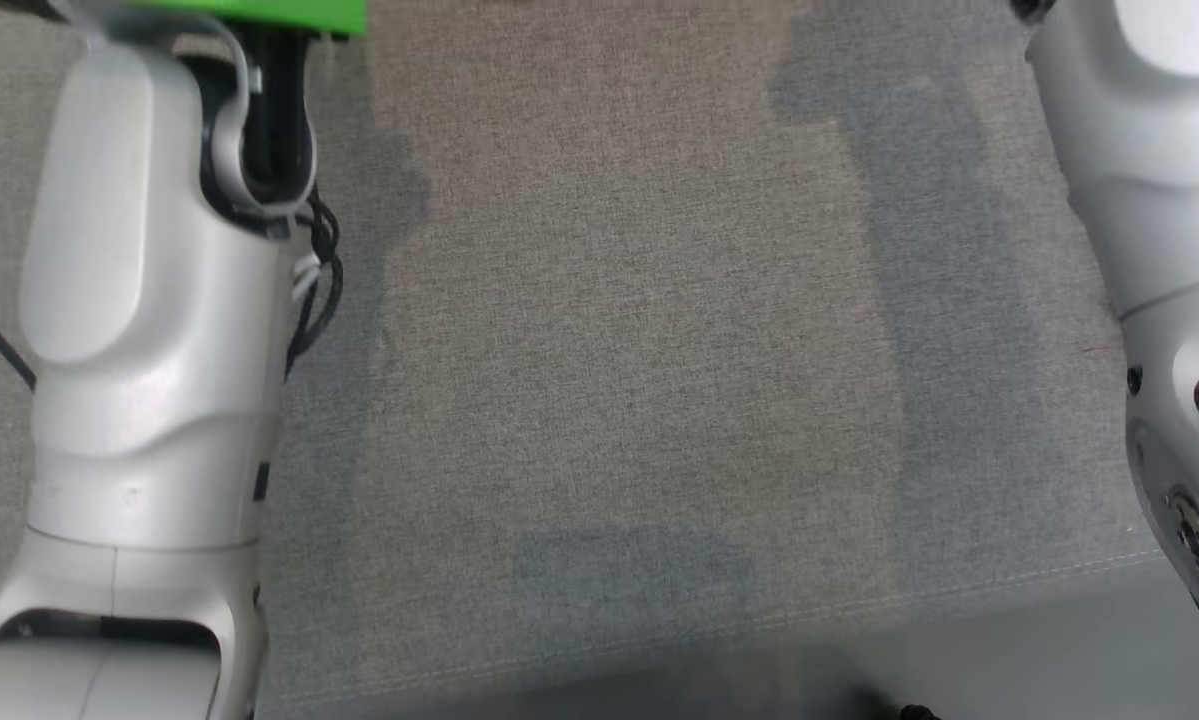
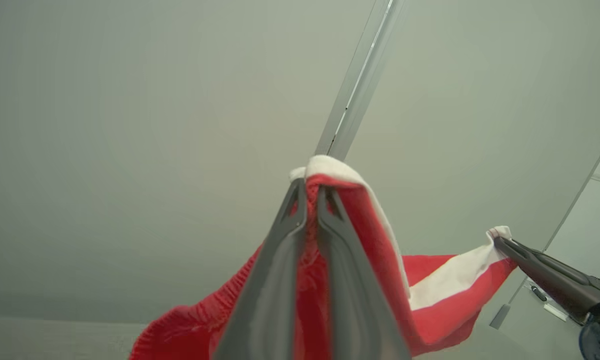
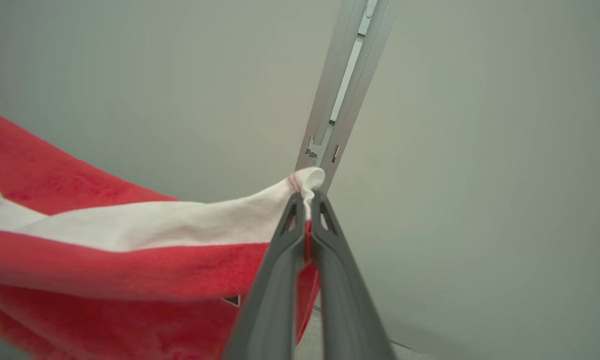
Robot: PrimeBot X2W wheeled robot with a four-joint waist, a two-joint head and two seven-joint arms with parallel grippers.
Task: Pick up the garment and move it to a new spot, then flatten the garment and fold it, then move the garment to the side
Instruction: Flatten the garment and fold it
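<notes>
The garment (image 2: 375,250) is red knit with a white band. It hangs in the air between both grippers, in front of a pale wall. My left gripper (image 2: 311,192) is shut on one edge of it, the cloth pinched between the dark fingertips. In the same view, far right, my right gripper (image 2: 500,242) pinches the other white-edged corner. In the right wrist view the right gripper (image 3: 306,200) is shut on the garment (image 3: 129,250), which stretches away to the left. In the head view both pale forearms (image 1: 139,330) reach up past the top edge.
A grey fabric-covered surface (image 1: 639,350) lies below me, its seamed front edge (image 1: 759,620) running along the bottom of the head view. A vertical metal rail (image 3: 340,95) runs up the pale wall behind the garment.
</notes>
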